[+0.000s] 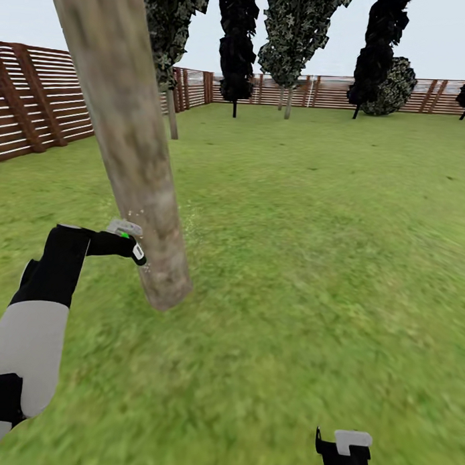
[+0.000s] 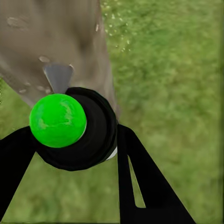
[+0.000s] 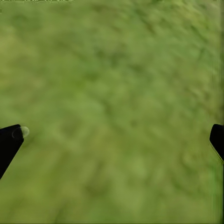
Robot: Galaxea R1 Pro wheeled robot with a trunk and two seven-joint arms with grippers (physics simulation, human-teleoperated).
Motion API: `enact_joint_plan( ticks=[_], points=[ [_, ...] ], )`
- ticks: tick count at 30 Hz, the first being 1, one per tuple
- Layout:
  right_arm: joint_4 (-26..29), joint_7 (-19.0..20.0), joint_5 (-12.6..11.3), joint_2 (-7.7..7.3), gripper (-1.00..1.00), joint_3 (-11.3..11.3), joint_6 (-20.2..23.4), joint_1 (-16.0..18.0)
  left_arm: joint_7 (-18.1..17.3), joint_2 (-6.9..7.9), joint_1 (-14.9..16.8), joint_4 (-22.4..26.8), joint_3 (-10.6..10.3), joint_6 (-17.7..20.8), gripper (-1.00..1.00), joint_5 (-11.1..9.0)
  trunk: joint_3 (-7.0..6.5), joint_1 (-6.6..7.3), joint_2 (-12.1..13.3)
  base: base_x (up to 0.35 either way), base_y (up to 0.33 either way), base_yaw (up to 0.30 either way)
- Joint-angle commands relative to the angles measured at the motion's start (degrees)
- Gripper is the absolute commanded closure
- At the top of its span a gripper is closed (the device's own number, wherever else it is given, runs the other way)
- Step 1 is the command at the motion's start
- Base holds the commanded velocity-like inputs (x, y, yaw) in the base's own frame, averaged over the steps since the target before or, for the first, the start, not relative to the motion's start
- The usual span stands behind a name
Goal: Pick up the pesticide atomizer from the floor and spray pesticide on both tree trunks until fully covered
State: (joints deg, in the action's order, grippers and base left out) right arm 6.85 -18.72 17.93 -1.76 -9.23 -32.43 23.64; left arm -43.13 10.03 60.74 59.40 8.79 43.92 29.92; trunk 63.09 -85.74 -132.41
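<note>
Fenced garden lawn, slat fence along 10 to 12 o'clock. Left gripper clamped on pesticide atomizer, nozzle just short of tree trunk, dead ahead at 12 o'clock from the pincer. Trunk's long axis leaning up toward 11. Whitish pesticide specks around the bark. Right gripper spread wide, holding nothing, low at 5 o'clock, much farther off.

The trunk rises from the lawn at front left, the left pincer with the atomizer just beside its base, the fence behind, the right pincer well apart at right.
</note>
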Motion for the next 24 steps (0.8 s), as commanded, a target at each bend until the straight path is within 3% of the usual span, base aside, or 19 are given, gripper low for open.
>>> enact_joint_plan(
  ticks=[1,7,15,18,24],
  points=[
    [0.00,0.00,0.00,0.00,-1.00,0.00,0.00,0.00,-0.02,-0.01,0.00,0.01,0.02,-0.01,1.00,-0.02,0.00,0.00,0.00,0.000,-0.276,0.218],
    [0.00,0.00,0.00,0.00,-1.00,0.06,0.00,0.00,0.05,0.15,-0.01,0.01,0.67,-0.04,1.00,0.04,0.00,0.00,0.00,0.000,-0.276,0.252],
    [0.00,0.00,-0.09,0.00,-1.00,0.00,0.00,0.00,0.15,0.20,0.00,0.01,0.82,0.03,1.00,0.32,0.00,0.00,0.00,0.000,-0.276,0.011],
    [0.00,-0.06,-0.09,0.03,-1.00,0.00,0.00,0.00,0.17,1.17,-0.04,-0.09,0.88,0.63,1.00,1.56,0.00,0.00,0.00,0.000,-0.276,0.035],
    [0.00,-0.01,-0.09,0.09,-1.00,0.00,0.00,0.00,0.67,1.47,-2.33,-0.60,1.14,0.90,1.00,1.72,0.00,0.00,0.00,0.000,-0.276,0.257]
  ],
)
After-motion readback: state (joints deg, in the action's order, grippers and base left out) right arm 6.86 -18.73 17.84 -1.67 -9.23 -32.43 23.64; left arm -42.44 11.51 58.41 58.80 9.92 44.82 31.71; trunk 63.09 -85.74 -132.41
